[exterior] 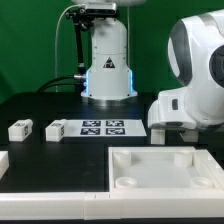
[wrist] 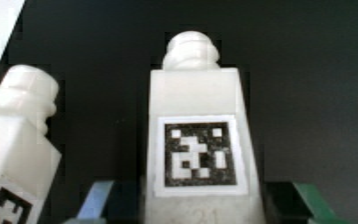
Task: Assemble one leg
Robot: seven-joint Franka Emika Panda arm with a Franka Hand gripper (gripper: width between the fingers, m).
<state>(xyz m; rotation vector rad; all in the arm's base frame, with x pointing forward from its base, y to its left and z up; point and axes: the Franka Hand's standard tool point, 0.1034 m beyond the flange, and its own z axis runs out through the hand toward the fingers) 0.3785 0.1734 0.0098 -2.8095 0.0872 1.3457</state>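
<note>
Between the fingers [wrist: 108,203] of the gripper [wrist: 208,206], in the wrist view, sits the leg [wrist: 197,100]: tag [wrist: 199,150] facing the cam, stepped peg [wrist: 194,47] pointing away from the wrist, black table [wrist: 105,60] behind it. A second leg [wrist: 16,135] lies just beside it, roughly parallel, w/ a dark gap between. The fingers flank the leg on both sides, but whether the pads press it or only straddle it I can't tell, as the frame cuts them off. In the exterior view the gripper shows below the arm's housing at the right, near the table.

Step in hand, as I judge it: getting a firm hold on this leg. To do it well:
- Keep the fingers centred on the flat sides, on the body & not the peg.
- Close square so the leg doesn't twist.
- Mind the finger on the neighbour's side: little room there, and a nudge could shift the second leg.
- Lift straight up before any turn.

Containers: only the square piece [exterior: 165,170] at the front comes close, a rimmed, tray-like part w/ corner sockets [exterior: 126,183]. The sockets that show hold nothing, and no leg is seated yet. A third leg [exterior: 20,128] & a fourth leg [exterior: 55,128] sit loose on the table, beside the marker board [exterior: 102,127], toward the exterior view's left.
</note>
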